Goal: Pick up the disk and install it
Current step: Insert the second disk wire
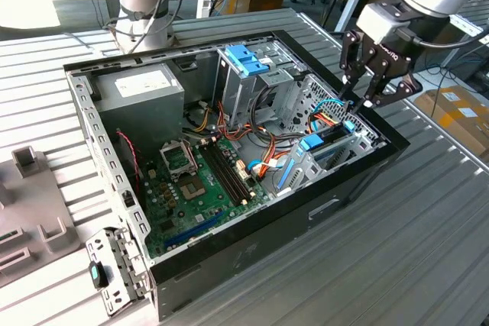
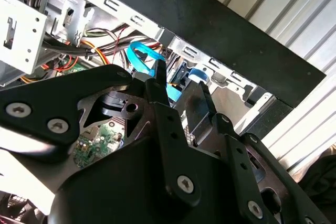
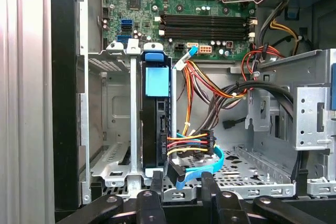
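We see one flat dark disk with blue plastic ends [image 3: 156,124] standing on its thin edge in a silver metal slot [image 3: 113,129] of the open black computer case [image 1: 336,196]; its long side runs along the slot; the black gripper [image 1: 359,101] hangs just above, fingers a little apart, holding nothing.

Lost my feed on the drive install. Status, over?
Gripper jaws open, empty, above the drive bay. Disk seated on edge in the bay. Cables loose beside it.
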Controlling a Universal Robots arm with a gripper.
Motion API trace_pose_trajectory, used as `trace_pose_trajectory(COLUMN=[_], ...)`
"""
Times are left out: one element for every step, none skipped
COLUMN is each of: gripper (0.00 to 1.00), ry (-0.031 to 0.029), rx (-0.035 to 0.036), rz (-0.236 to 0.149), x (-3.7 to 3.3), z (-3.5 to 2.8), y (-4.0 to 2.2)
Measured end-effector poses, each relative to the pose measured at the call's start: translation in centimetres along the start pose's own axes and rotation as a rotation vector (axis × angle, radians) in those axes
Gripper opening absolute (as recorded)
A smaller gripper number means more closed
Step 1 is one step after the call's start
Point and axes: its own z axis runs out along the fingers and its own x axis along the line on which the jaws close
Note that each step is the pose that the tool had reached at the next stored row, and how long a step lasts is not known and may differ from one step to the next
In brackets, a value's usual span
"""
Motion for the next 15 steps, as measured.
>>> trace_pose_trajectory(gripper=[0.42,0.42,0.42,0.42,0.42,0.42,0.42,0.42,0.42,0.42,0.42,0.42,0.42,0.41,0.34], ry=[-0.0002,-0.0002,-0.0001,-0.0001,0.0000,-0.0002,-0.0002,-0.0002,-0.0003,-0.0003,-0.0004,-0.0004,-0.0004,-0.0005,-0.0005], rx=[0.0000,0.0000,0.0000,0.0000,0.0000,0.0000,0.0000,0.0000,0.0000,0.0000,0.0000,0.0000,0.0000,0.0000,0.0000], rz=[0.000,0.000,0.000,0.000,0.000,0.000,0.000,0.000,0.000,0.000,0.000,0.000,0.000,0.000,0.000], x=[0.01,0.02,0.02,0.02,0.02,0.02,0.02,0.02,0.02,0.02,0.02,0.02,0.02,0.02,0.02], z=[0.04,0.06,0.09,0.12,0.12,0.13,0.13,0.13,0.13,0.13,0.13,0.13,0.13,0.13,0.13], y=[0.07,0.11,0.14,0.15,0.16,0.16,0.16,0.15,0.16,0.16,0.16,0.16,0.16,0.16,0.16])
